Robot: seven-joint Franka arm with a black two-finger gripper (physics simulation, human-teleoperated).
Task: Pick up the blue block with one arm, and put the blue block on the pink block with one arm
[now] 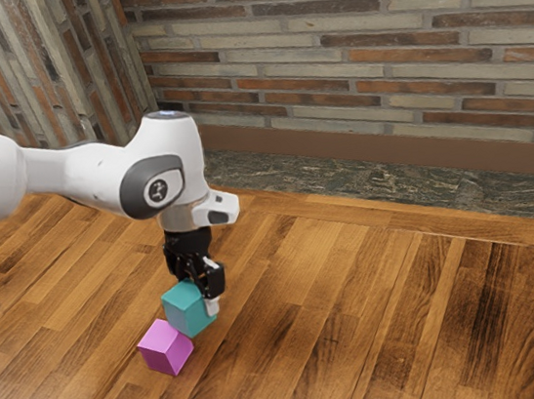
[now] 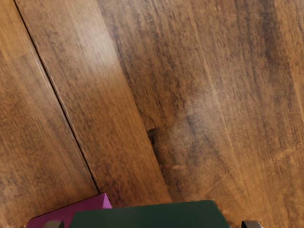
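A teal-blue block point(image 1: 184, 314) hangs between the black fingers of my gripper point(image 1: 199, 295), which is shut on it from two sides. The pink block point(image 1: 164, 347) rests on the wooden table just in front of it, toward the exterior view's left, nearly touching it. I cannot tell whether the teal-blue block is off the wood or resting on it. In the wrist view the dark teal block point(image 2: 147, 216) lies right under the hand, with a corner of the pink block point(image 2: 71, 213) beside it and a fingertip point(image 2: 251, 223) at its side.
Wooden planks point(image 1: 382, 322) stretch toward the exterior view's right. A stone strip and a brick wall point(image 1: 376, 57) bound the far side. The white arm point(image 1: 67, 177) comes in from the exterior view's left.
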